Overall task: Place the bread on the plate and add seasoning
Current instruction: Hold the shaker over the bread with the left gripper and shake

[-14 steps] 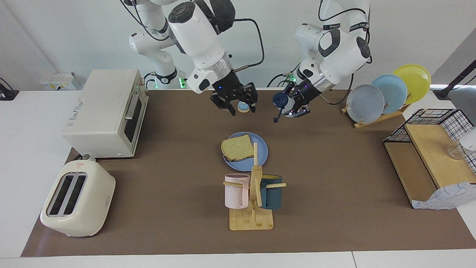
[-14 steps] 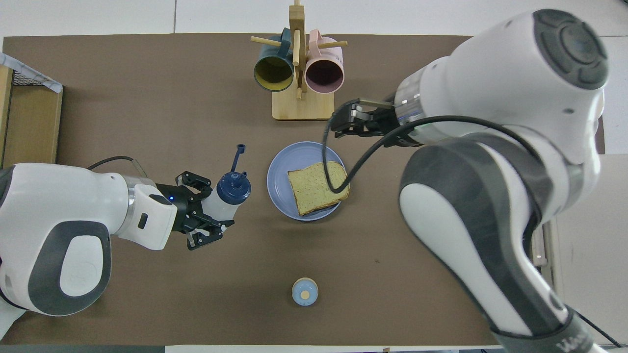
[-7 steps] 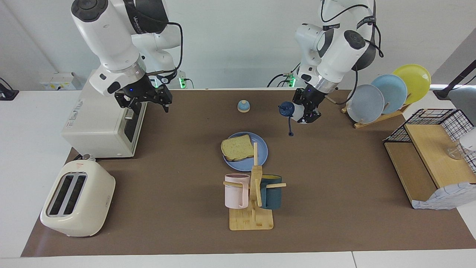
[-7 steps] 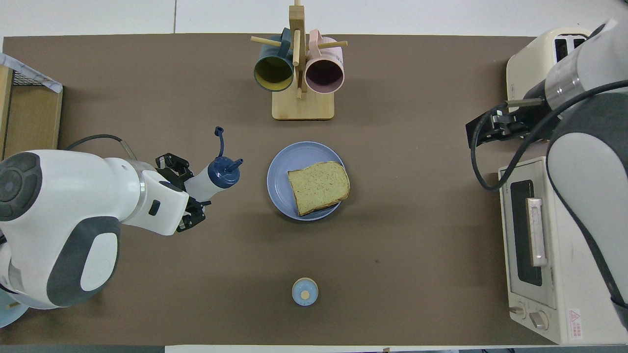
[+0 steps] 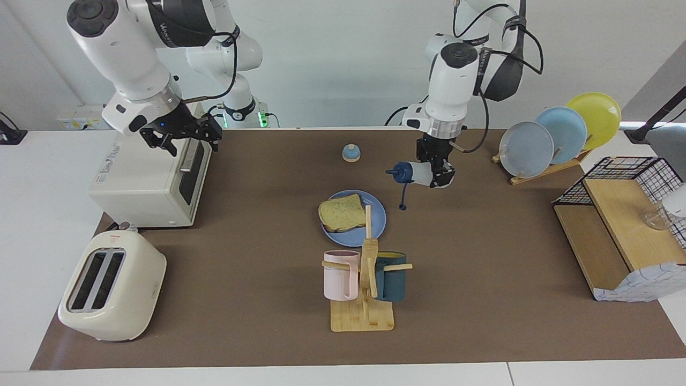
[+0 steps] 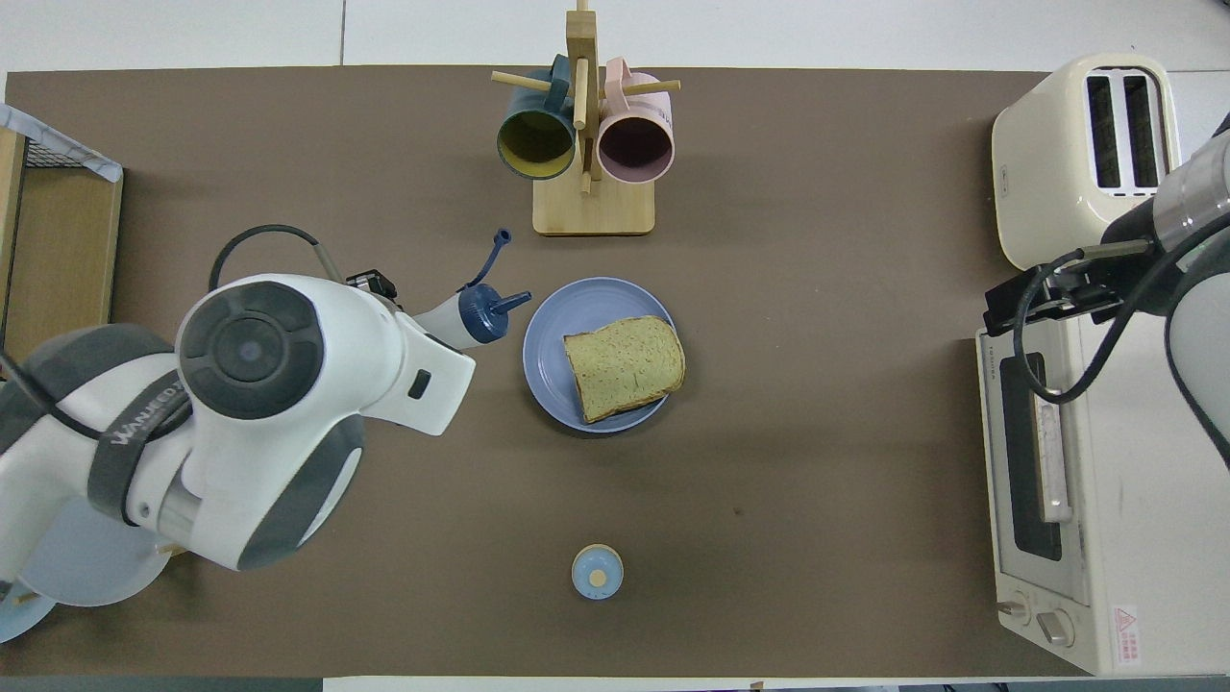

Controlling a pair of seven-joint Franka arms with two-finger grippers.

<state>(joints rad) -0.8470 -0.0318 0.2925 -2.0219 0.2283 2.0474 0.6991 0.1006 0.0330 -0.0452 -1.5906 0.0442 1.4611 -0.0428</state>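
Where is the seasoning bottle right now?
The seasoning bottle is held sideways in the left gripper, in the air beside the plate, its cap pointing toward the bread.
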